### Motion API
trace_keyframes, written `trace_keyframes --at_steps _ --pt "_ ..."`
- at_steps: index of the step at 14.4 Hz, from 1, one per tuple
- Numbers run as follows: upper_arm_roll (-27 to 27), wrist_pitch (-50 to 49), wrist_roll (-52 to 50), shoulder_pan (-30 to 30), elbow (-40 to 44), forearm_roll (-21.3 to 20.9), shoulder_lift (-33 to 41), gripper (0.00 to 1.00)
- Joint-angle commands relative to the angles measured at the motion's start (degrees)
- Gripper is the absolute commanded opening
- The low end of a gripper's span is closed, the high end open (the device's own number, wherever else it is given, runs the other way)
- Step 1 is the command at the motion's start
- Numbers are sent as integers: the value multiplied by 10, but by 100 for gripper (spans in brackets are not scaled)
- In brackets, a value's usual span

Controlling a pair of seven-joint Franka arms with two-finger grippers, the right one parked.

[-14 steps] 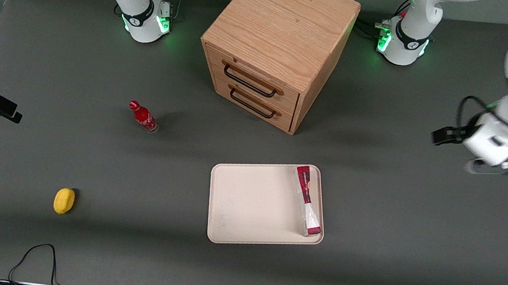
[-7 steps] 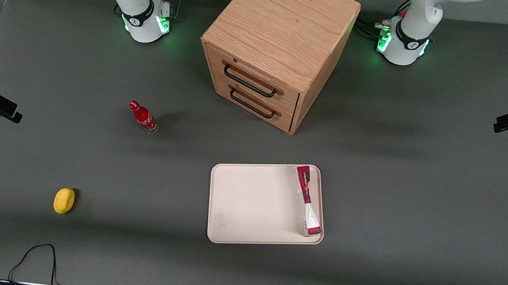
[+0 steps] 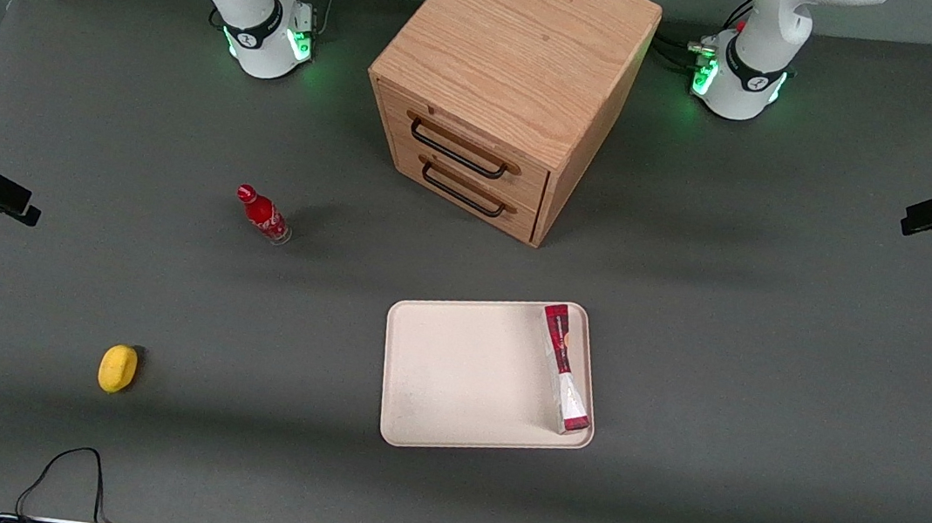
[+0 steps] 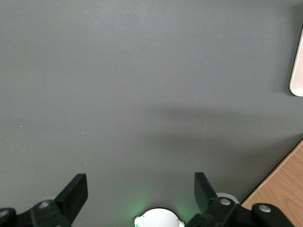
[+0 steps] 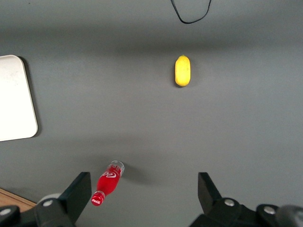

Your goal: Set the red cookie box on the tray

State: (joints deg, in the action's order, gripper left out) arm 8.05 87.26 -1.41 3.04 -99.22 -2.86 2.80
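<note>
Right wrist view: bare corner of the tray visible. Small red bottle on the grey table, well apart from a yellow object. Black cable loop near the yellow object.

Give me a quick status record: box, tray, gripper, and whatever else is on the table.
red cookie box: on the tray, standing on its narrow edge along the rim at the working arm's end
tray: flat on the table, nearer the front camera than the cabinet
gripper: open, holding nothing, over bare table at the working arm's end
wooden drawer cabinet: both drawers shut
red bottle: on the table toward the parked arm's end
yellow object: nearer the front camera than the bottle
</note>
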Motion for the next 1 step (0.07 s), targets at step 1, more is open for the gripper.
trace_keyframes --at_steps 1 --pt "3 -17 -4 7 18 6 -10 100"
